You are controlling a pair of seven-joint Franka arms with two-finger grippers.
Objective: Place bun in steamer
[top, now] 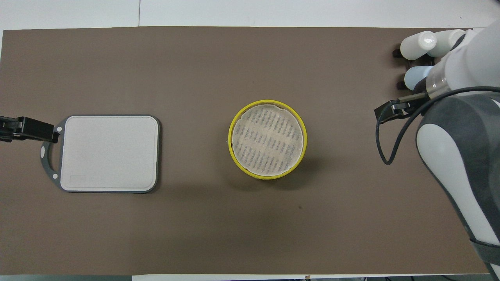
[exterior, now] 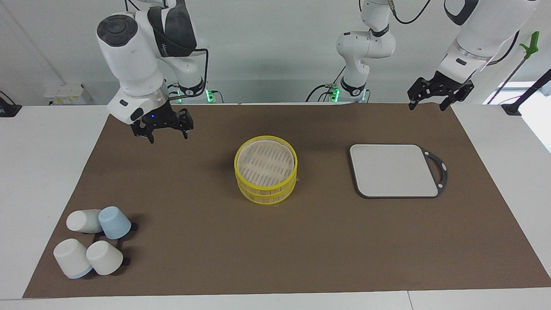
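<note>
Tool of the right arm (exterior: 162, 128) is hanging open and empty over the brown mat, off toward the right arm's end of the worktop from the steamer (exterior: 265, 175). Its two black fingers are standing apart with nothing between them.

No bun is showing anywhere in either view. The steamer is sitting in the middle of the mat with its slatted lid on, so if the bun is inside, the lid is hiding it; I cannot tell. Nothing pale and small is lying on the mat around the steamer, nor on the board (exterior: 394, 170).

Outward from the steamer: the grey board with its black rim and handle is lying flat toward the left arm's end, well apart from the steamer and bare. The cups (exterior: 94, 242), three white and one blue, are resting on a small black rack toward the right arm's end, farther from the robots than the steamer.

Left tool (exterior: 440, 91) is waiting, open and empty, above the mat's edge, by the handle end of the board.

Judging from this, the placing step looks finished or close to it: steamer closed, both tools free. If the bun is indeed under the lid, the next move is only calling for the right arm to be parking clear. If not, someone needs to be finding the bun first, then lifting the lid.
</note>
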